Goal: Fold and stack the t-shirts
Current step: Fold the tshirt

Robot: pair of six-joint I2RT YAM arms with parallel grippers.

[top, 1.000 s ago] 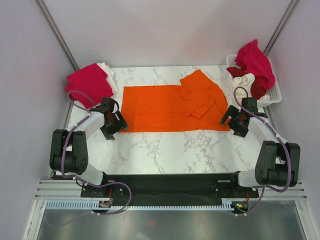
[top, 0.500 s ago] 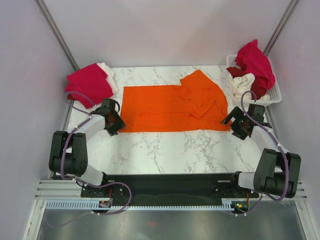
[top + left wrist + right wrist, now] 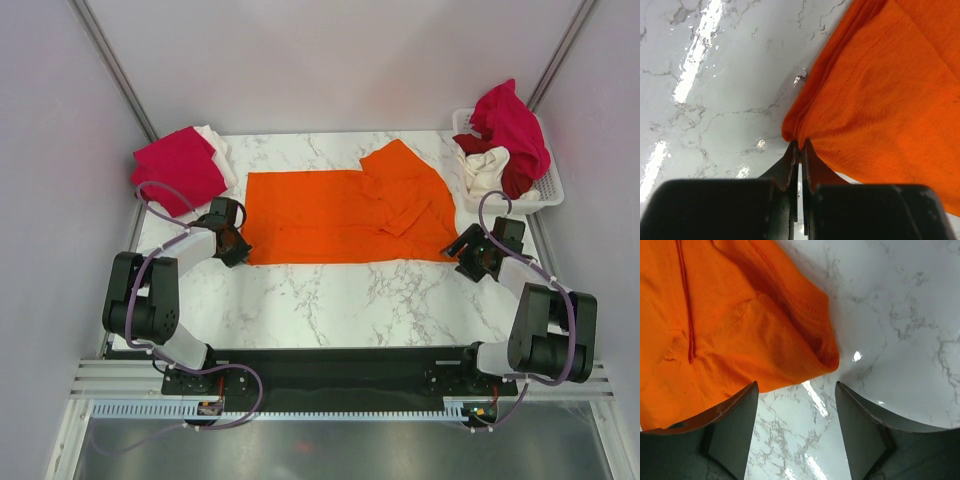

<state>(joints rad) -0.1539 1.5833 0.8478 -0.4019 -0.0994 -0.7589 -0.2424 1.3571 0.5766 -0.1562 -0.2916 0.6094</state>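
Observation:
A bright orange t-shirt (image 3: 340,215) lies spread flat across the middle of the marble table, its right part folded over itself. My left gripper (image 3: 237,250) sits at the shirt's near left corner. In the left wrist view that gripper (image 3: 800,145) is shut on the orange cloth (image 3: 880,90), which bunches at the fingertips. My right gripper (image 3: 468,255) is low at the near right corner. In the right wrist view it (image 3: 797,385) stands open, with the orange hem (image 3: 730,330) just beyond the fingertips and only bare marble between them.
A folded crimson-pink shirt (image 3: 178,168) lies on a white one (image 3: 215,145) at the back left. A white slotted basket (image 3: 548,190) at the back right holds a crimson shirt (image 3: 512,125), a cream one (image 3: 487,168) and a dark red one (image 3: 518,180).
My left gripper has slid in to the shirt's near left corner and shut on it. The right gripper has stayed at the near right corner, its jaws slightly narrower.

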